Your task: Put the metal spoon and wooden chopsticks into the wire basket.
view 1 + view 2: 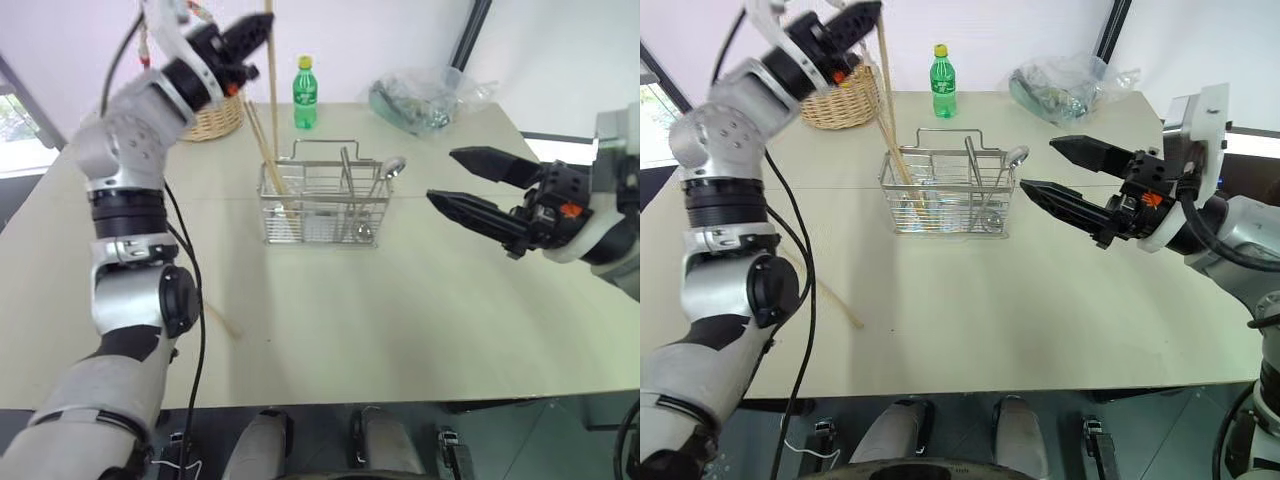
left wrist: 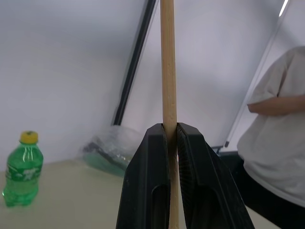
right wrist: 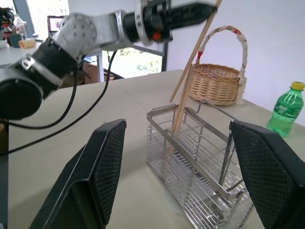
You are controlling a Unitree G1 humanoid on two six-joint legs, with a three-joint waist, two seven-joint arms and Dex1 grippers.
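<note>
We found the metal spoon already in the wire basket, mid-desk toward the far edge, with chopsticks. Our left gripper pinched one more above; another lay near the left edge. Our right gripper gaped empty.

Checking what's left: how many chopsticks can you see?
4: one in the left tool over the wire basket, two leaning inside it, one lying on the table. Others may overlap.
</note>
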